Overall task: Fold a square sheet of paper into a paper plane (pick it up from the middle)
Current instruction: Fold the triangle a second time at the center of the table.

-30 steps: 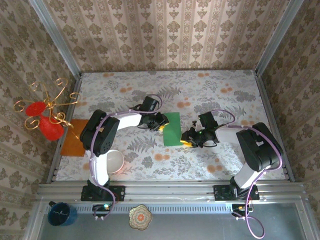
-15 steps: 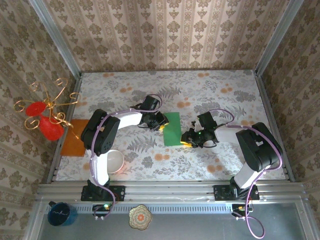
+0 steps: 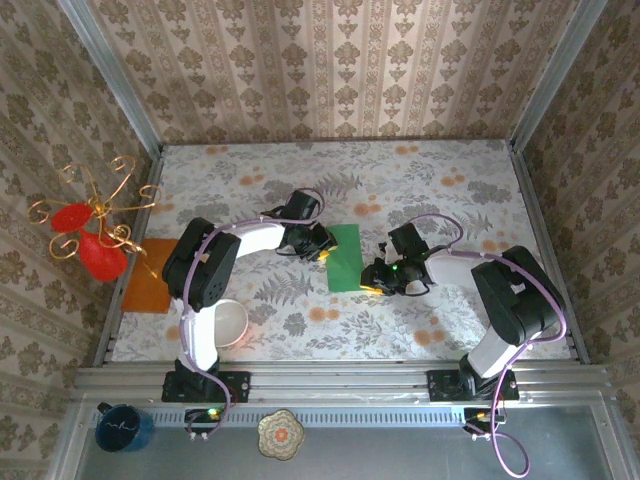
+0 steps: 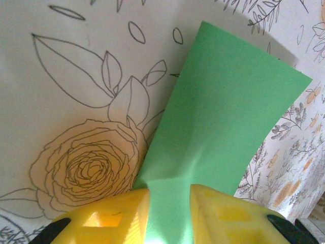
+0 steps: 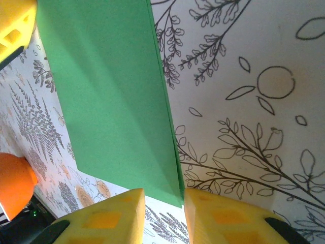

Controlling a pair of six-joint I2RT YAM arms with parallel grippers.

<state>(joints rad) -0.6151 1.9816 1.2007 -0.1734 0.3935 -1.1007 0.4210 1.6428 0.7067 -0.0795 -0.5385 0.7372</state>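
Green paper point(image 3: 345, 258) lies near the middle of the flowered table point(image 3: 450, 190) in the overhead view, a tall rectangle with its long sides running away from the arm bases. The left gripper point(image 3: 326, 253) meets its left edge, and the right gripper point(image 3: 371, 285) sits at its lower right corner. Far left, an orange sheet point(image 3: 148, 276) lies flat beside a red and gold wire ornament point(image 3: 85, 238). A white bowl point(image 3: 229, 322) stands by the left arm. A blue mug point(image 3: 124, 427) and a small patterned dish point(image 3: 280, 433) sit on the grey ledge in front.

From the left wrist, the left gripper point(image 4: 170, 201) has the green paper point(image 4: 223, 112) lying flat between its yellow fingers point(image 4: 114, 216). The paper shows in the gap and stretches out wide beyond, its far end casting a shadow on the table. The jaws stand apart and do not pinch it.

From the right wrist, the right gripper point(image 5: 163, 203) has its yellow fingers point(image 5: 223, 218) a little apart. The near corner of the green paper point(image 5: 106, 96) reaches into the gap and touches the inner side of the right-hand finger. Table pattern shows between the paper's edge and the other finger, so these jaws are spread and squeeze nothing. One yellow finger point(image 5: 14, 20) of the other arm shows at the paper's far corner.
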